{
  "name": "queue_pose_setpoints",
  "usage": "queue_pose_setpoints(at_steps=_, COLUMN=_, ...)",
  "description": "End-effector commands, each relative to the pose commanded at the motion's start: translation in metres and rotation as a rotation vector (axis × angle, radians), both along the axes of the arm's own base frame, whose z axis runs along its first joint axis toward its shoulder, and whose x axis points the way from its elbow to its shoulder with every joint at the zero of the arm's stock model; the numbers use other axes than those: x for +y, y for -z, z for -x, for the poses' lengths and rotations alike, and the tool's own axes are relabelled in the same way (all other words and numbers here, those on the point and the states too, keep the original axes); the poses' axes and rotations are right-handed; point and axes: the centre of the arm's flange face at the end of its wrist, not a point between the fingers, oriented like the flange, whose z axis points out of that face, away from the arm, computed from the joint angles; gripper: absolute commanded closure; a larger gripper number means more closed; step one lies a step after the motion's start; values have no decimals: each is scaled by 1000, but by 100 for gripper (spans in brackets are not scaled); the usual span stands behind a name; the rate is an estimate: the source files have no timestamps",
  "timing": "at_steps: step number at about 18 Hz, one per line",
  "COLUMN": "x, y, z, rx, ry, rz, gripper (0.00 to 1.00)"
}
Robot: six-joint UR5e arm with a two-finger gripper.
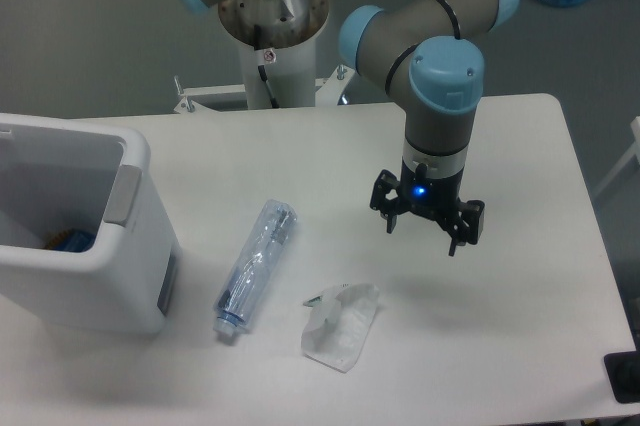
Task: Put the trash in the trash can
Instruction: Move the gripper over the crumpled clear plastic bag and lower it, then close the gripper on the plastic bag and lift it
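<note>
A clear plastic water bottle (254,266) with a blue cap lies on its side on the white table, cap toward the front. To its right lies a whitish translucent pouch (342,325), flat on the table. The big white trash can (132,161) stands at the left edge, its opening facing up, with something blue and orange at its bottom. My gripper (428,232) hangs above the table to the right of both pieces, fingers spread apart and nothing between them. It is above and right of the pouch.
The robot's white pedestal (272,56) rises behind the table's back edge. A black object (625,376) sits at the front right corner. The table's right edge runs close to the gripper's right.
</note>
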Motion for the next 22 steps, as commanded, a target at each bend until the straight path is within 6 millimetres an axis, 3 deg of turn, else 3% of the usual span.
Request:
queue_pose_setpoints(at_steps=6, x=17, y=3, z=-18, rx=15, ry=1, rz=40, gripper=0)
queue_pose_setpoints(at_steps=8, x=23, y=5, z=-26, rx=-12, ry=-114, rz=19, gripper=0)
queue_pose_setpoints(at_steps=10, x=41, y=2, z=-41, rx=-10, ry=-194, rz=-30, gripper=0)
queue_pose_setpoints(at_steps=12, x=63, y=22, z=-64, rx=2, ry=-163, rz=-47, gripper=0)
queue_pose_setpoints(at_steps=15, x=71, y=59, z=-89, rx=-34, ry=-135, rz=-6, gripper=0)
queue_pose_setpoints(at_steps=17, x=85, y=87, z=-89, rx=-47, ry=-60, rz=26, gripper=0)
queue_pose_setpoints(at_steps=19, x=105, y=90, z=-81, rx=-33, ry=-3, rz=19, gripper=0)
queue_pose_setpoints(at_steps=22, x=115, y=104, z=-73, rx=-39, ry=-2, rz=29, gripper=0)
